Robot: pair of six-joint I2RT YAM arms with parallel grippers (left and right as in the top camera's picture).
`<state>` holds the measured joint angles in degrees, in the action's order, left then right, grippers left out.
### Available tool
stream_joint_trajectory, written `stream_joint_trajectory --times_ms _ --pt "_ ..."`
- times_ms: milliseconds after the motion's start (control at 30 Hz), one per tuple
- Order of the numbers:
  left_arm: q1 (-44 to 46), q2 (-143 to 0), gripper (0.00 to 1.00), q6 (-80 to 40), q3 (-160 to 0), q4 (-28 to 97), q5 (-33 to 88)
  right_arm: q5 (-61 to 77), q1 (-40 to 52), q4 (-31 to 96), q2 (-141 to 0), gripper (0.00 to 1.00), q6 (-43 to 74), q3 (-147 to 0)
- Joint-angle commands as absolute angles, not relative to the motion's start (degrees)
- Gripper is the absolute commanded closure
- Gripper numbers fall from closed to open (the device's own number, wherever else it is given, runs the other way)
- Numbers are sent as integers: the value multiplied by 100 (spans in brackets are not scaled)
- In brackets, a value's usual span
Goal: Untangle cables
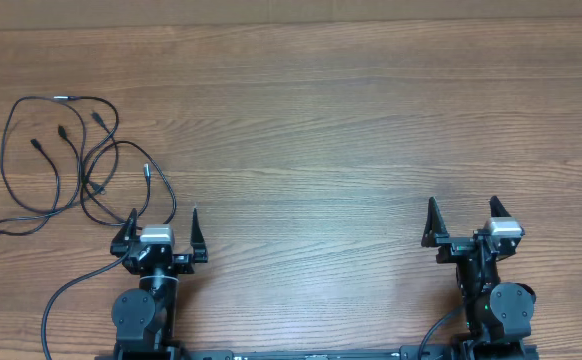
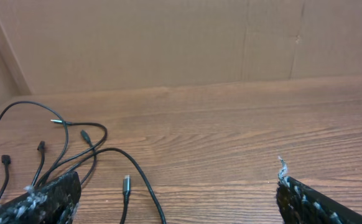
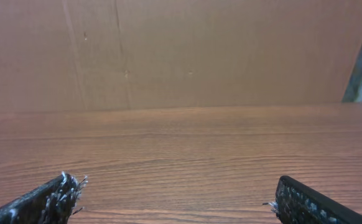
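The cables (image 1: 71, 160) are thin black cords lying in loose overlapping loops at the table's left, with several small plug ends. In the left wrist view the cables (image 2: 75, 152) spread ahead and to the left, and one silver-tipped plug (image 2: 126, 182) lies near the left finger. My left gripper (image 1: 162, 218) is open just right of the bunch, near the front edge, holding nothing. One cord runs under its left finger. My right gripper (image 1: 462, 210) is open at the front right, far from the cables, over bare wood. The right gripper (image 3: 178, 193) holds nothing.
A brown cardboard wall (image 2: 168, 43) stands along the far edge of the wooden table (image 1: 321, 120). A black wire trails from the left gripper at the front left.
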<state>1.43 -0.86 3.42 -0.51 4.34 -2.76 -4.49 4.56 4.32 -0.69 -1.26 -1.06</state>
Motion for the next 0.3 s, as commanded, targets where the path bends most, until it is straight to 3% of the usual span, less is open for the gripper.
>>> stream_joint_trajectory --times_ms 0,267 --pt "154 -27 0 429 -27 425 -296 -491 475 423 -16 0 -82 -45" --pt "154 -27 0 429 -27 425 -298 -491 475 423 -16 0 -82 -45"
